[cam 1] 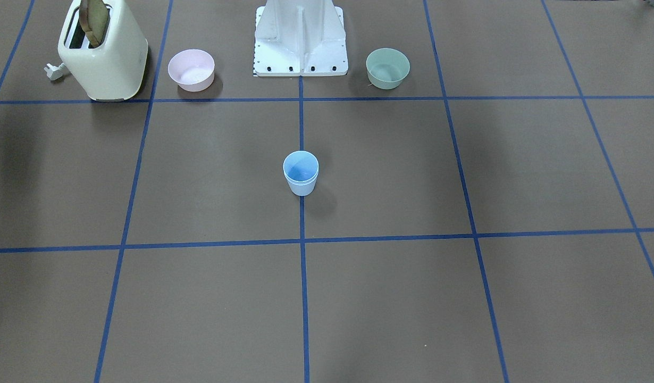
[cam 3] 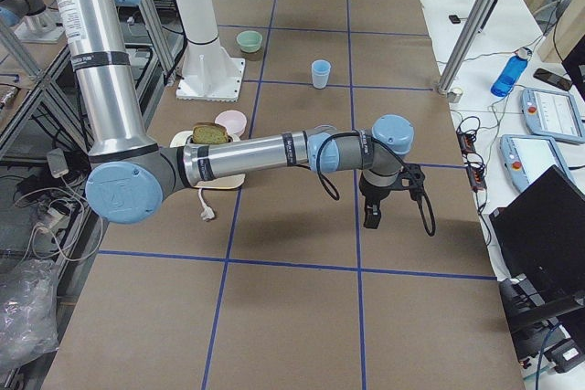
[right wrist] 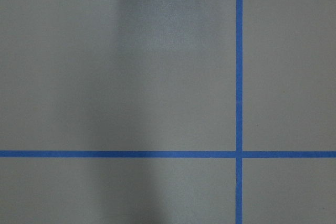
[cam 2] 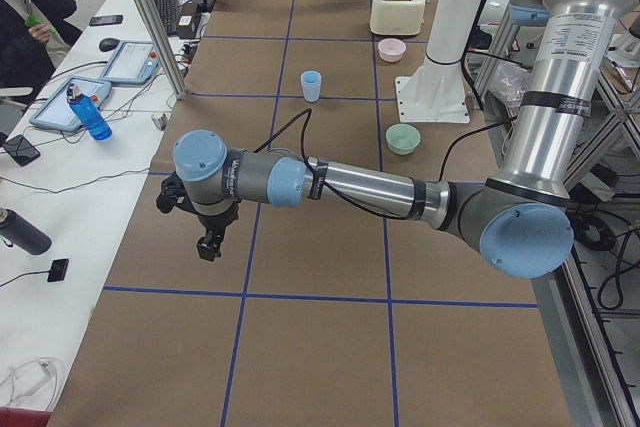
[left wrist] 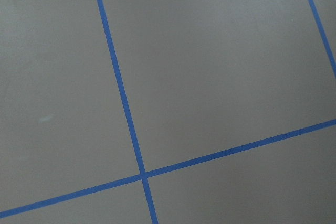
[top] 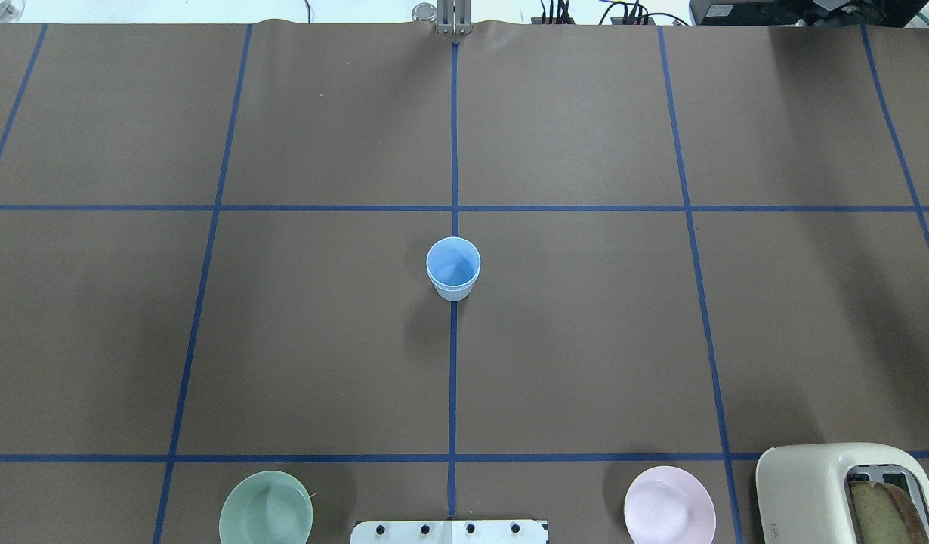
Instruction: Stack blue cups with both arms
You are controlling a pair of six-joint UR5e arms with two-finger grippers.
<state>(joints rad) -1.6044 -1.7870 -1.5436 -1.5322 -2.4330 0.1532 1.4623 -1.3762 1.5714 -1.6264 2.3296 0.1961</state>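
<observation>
At table (cam 1: 465, 298) centre, blue cups (cam 1: 300, 178) stacked, left arm (cam 2: 340, 182), right arm (cam 3: 256, 152) near ends.

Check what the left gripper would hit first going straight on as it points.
Likely the bare table: the left gripper points down, and its wrist view shows nothing else but blue tape.

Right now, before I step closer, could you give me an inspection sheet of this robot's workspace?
Surface: brown table, blue tape grid.
Job's things: blue cups upright at centre on a tape line; doubled rim suggests two nested, not certain.
Clutter: pink bowl, green bowl, toaster holding bread, near the base stand.
End effectors: left end effector and right end effector hang over bare table, away from the cups; both open.
Cables: black cable along the left arm; toaster plug lying loose.
Surroundings: side desks, blue bottle, a person.
</observation>
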